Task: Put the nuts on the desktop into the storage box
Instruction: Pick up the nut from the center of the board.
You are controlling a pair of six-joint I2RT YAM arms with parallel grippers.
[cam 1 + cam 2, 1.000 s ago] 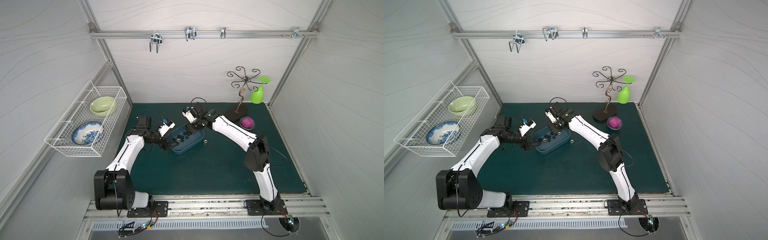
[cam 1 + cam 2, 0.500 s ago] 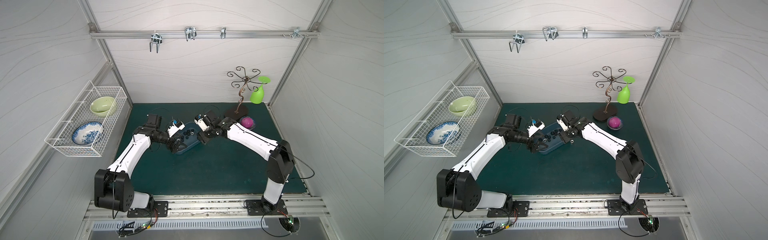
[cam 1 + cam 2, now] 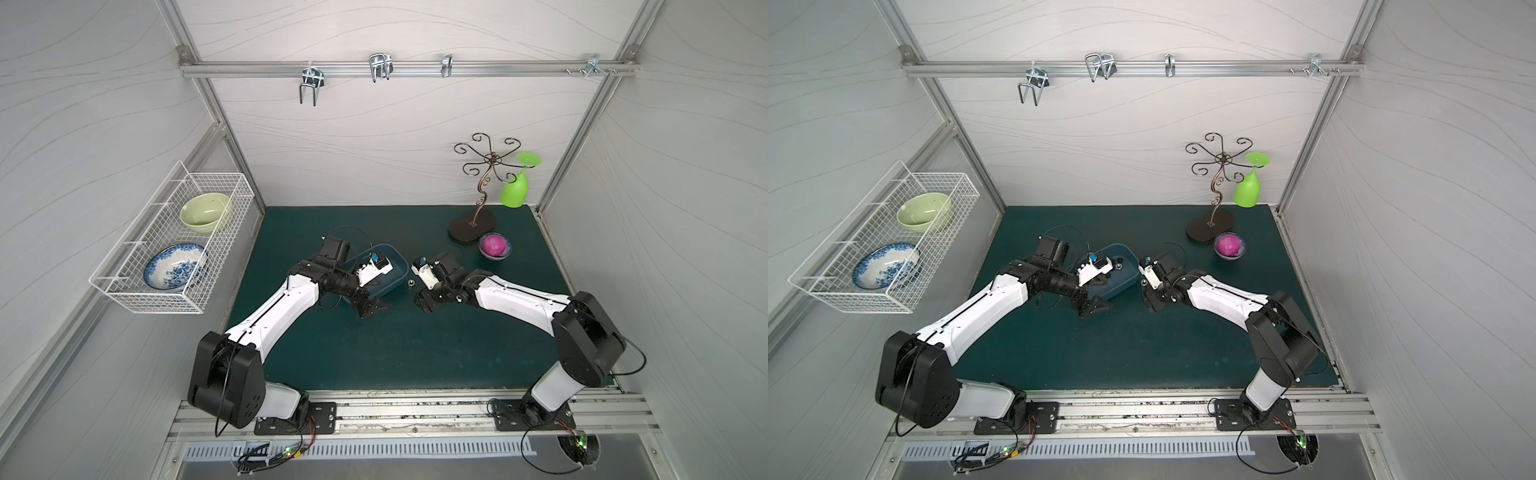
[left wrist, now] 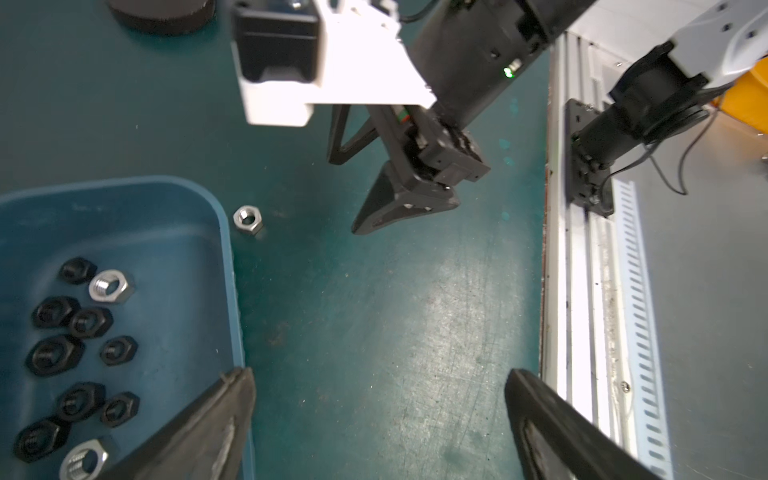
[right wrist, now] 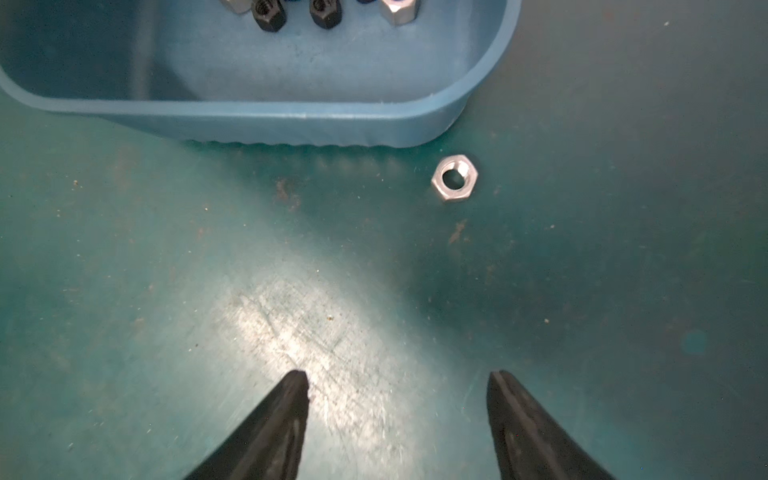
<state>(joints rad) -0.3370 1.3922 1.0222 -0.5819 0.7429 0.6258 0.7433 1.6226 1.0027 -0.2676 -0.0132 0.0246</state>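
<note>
bearings: a clock face laid flat on the desktop point(image 3: 415, 353) as the top views show it, 12 toward the back wall, 6 toward the arm bases.
wire basket point(image 3: 145, 297): hangs on the side wall at 9 o'clock, off the desktop; a green bowl point(image 3: 205, 212) and a blue-patterned dish point(image 3: 174, 266) sit in it.
left gripper point(image 4: 378, 374): jaws spread wide with nothing between them. It hovers at 6 o'clock of the storage box, one finger point(image 4: 208, 424) over the box's near corner, the other over bare desktop.
storage box point(image 3: 397, 270): stands flat close to the desktop's middle, slightly toward 11 o'clock. The left arm's wrist covers much of it in both top views.
nuts point(image 4: 79, 332): lie on the box floor. The left wrist view shows eight black ones and two silver ones, clustered, some touching.
loose nut point(image 5: 455, 178): silver, flat on the desktop with its hole up, just outside the box's rounded corner at about 4 o'clock of the box, with a thin strip of desktop between them.
right gripper point(image 5: 397, 378): jaws parted and empty, above bare desktop. The loose nut lies at 11 o'clock of it, ahead of the fingertips and untouched.
scroll stand point(image 3: 473, 226): dark base at 1 o'clock near the back wall, with a green glass point(image 3: 515, 193) hanging upside down from one arm.
small bowl point(image 3: 494, 257): at 2 o'clock, just in front of the stand's base, holding a magenta ball point(image 3: 492, 244).
</note>
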